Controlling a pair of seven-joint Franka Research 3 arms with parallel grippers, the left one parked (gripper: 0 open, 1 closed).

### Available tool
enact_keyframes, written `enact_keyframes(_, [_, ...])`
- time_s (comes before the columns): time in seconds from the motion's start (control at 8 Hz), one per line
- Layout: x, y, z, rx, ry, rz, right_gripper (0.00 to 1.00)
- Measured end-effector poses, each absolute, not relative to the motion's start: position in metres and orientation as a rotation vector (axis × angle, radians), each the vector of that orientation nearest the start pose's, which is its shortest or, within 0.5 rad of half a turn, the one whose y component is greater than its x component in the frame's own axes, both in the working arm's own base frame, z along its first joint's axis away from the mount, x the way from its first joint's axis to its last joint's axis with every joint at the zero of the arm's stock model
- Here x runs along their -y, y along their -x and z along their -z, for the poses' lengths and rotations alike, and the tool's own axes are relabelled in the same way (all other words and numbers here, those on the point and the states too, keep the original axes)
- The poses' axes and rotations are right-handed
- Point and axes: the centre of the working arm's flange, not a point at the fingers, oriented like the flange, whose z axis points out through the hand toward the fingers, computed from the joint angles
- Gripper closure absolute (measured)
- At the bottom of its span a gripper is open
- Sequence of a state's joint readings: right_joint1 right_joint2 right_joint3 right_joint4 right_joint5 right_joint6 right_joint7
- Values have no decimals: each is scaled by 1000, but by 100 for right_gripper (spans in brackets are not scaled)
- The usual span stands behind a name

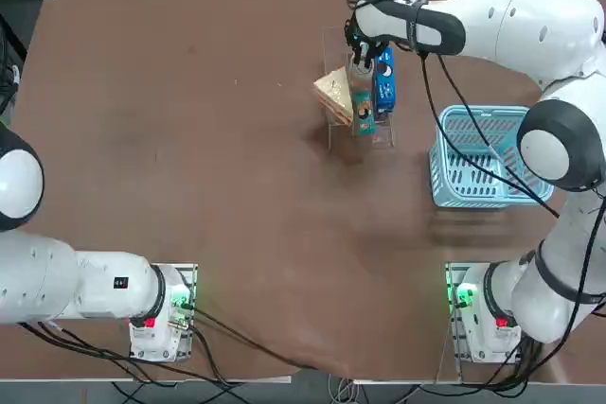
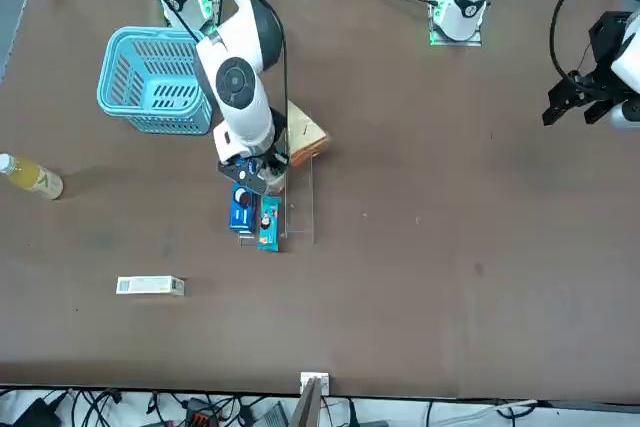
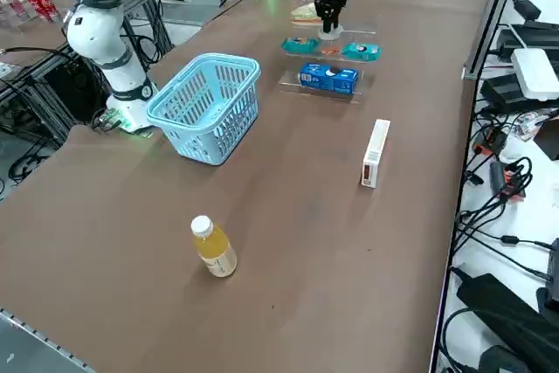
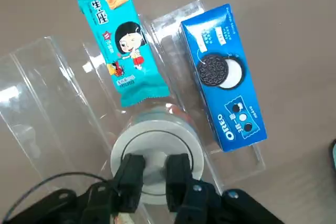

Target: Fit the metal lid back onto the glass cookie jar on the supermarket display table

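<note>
My right gripper [image 4: 155,163] hangs over the glass cookie jar [image 4: 181,115], its fingers [image 4: 131,174] shut on the middle of the round silver-grey metal lid [image 4: 157,140]. The lid lies flat over the jar's mouth; I cannot tell whether it is fully seated. Only a sliver of glass with orange contents shows past the lid's edge. In the top view the gripper [image 1: 363,59] hides the jar, which stands in a clear rack at the far right-centre of the dark-brown display table [image 1: 189,139]. The gripper also shows in the front view [image 2: 262,175] and the right side view [image 3: 329,28].
A blue Oreo box [image 4: 226,77] and a long teal packet [image 4: 123,40] lie in the clear acrylic rack [image 4: 47,77] beside the jar. A wedge-shaped sandwich pack [image 1: 333,92] sits on the jar's other side. A blue basket [image 1: 478,153], a yellow drink bottle [image 3: 213,249] and a white box [image 3: 376,153] stand farther off.
</note>
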State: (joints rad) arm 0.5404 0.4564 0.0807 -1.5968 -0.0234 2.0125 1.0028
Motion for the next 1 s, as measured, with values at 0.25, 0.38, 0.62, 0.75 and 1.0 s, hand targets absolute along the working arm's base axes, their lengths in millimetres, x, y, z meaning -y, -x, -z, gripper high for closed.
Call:
enact_keyframes(0.25, [-386, -554, -366, -594, 3103, -58, 74])
enact_keyframes(0.38, [-386, -554, -366, -593, 3104, -57, 74])
enact_keyframes(0.62, [-387, -553, -366, -587, 3110, -52, 65])
enact_keyframes(0.75, [-388, -552, -366, -579, 3117, -45, 62])
enact_keyframes(1.0, [-389, -551, -366, -569, 3125, -36, 54])
